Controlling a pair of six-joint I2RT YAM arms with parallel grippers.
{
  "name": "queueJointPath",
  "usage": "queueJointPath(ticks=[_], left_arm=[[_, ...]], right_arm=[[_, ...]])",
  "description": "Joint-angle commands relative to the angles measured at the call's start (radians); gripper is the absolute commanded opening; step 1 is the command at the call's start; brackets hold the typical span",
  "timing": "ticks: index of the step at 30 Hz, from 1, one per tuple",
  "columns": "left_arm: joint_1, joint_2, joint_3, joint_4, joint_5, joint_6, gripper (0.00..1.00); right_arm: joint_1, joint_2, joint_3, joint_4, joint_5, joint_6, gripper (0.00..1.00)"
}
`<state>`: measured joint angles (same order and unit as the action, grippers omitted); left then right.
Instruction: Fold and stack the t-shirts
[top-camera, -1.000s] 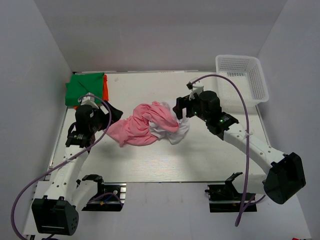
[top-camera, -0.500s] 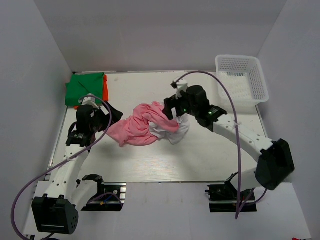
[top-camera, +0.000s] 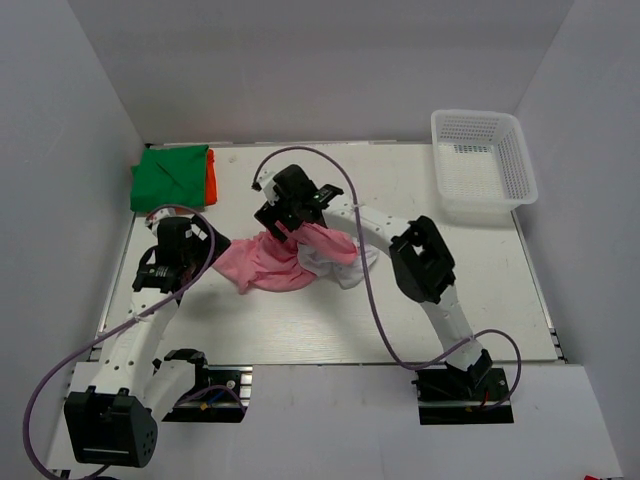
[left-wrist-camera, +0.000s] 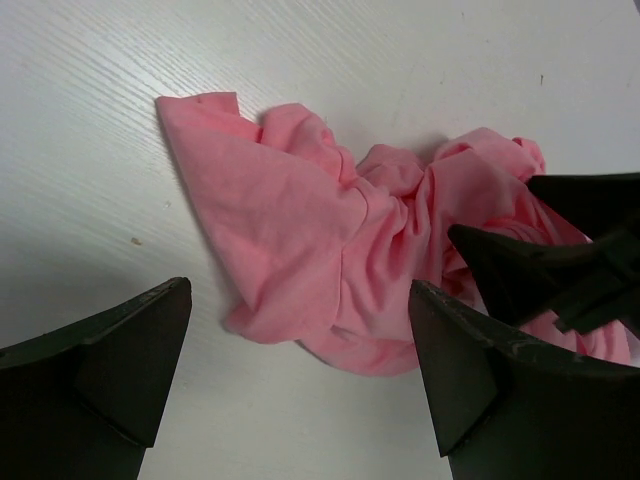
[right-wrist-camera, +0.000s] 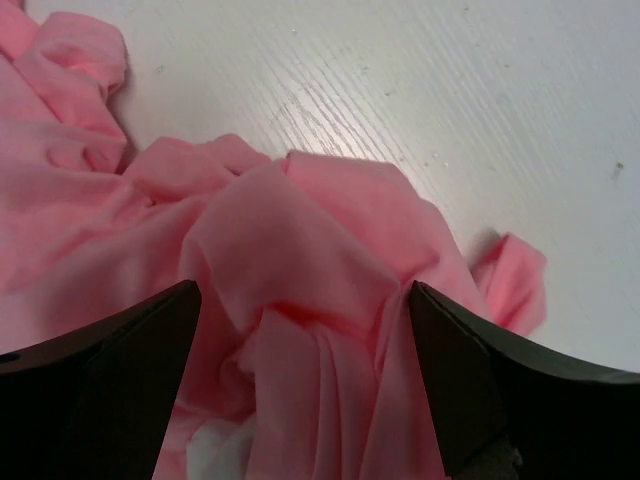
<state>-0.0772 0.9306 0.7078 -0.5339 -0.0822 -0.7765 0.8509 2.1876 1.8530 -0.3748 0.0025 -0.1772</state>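
A crumpled pink t-shirt (top-camera: 265, 262) lies mid-table, with a white t-shirt (top-camera: 338, 266) bunched against its right side. A folded green t-shirt (top-camera: 172, 178) lies on an orange one (top-camera: 211, 180) at the back left corner. My right gripper (top-camera: 281, 222) is open, low over the pink shirt's upper folds (right-wrist-camera: 300, 230), its jaws straddling a raised fold; a bit of white cloth (right-wrist-camera: 212, 452) shows below. My left gripper (top-camera: 207, 244) is open and empty just left of the pink shirt (left-wrist-camera: 300, 240). The right gripper's dark fingers (left-wrist-camera: 520, 270) show in the left wrist view.
A white lattice basket (top-camera: 512, 150) stands at the back right corner. The right arm (top-camera: 420, 255) stretches across the table's middle over the white shirt. Grey walls close in the left, back and right sides.
The right arm has swung left from beside the white shirt to over the pink shirt's upper left part. The left gripper has drawn back slightly; the shirts lie about as before.
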Motion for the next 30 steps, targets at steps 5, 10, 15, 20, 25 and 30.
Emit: queueJointPath(ticks=[5,10,15,20,25,30], left_arm=[[0.005,-0.044,-0.016,-0.02,-0.05,-0.032,1.0],[0.005,-0.021,-0.016,-0.029,-0.059,-0.041,1.0],[0.005,-0.03,-0.016,-0.038,-0.079,-0.061,1.0],[0.005,-0.062,-0.007,-0.057,-0.088,-0.061,1.0],[0.005,-0.085,0.013,-0.057,-0.059,-0.052,1.0],[0.005,-0.113,0.022,-0.066,-0.025,-0.052,1.0]], right_arm=[[0.036,0.135,0.137,-0.089,-0.182,-0.061,0.9],[0.056,0.149,0.081,-0.075,-0.191,-0.039,0.9],[0.071,0.167,0.037,-0.038,-0.142,-0.002,0.54],[0.06,0.164,0.04,0.016,-0.146,0.048,0.0],[0.053,-0.032,-0.06,0.177,-0.157,0.07,0.0],[0.045,-0.289,-0.173,0.351,-0.138,0.125,0.0]])
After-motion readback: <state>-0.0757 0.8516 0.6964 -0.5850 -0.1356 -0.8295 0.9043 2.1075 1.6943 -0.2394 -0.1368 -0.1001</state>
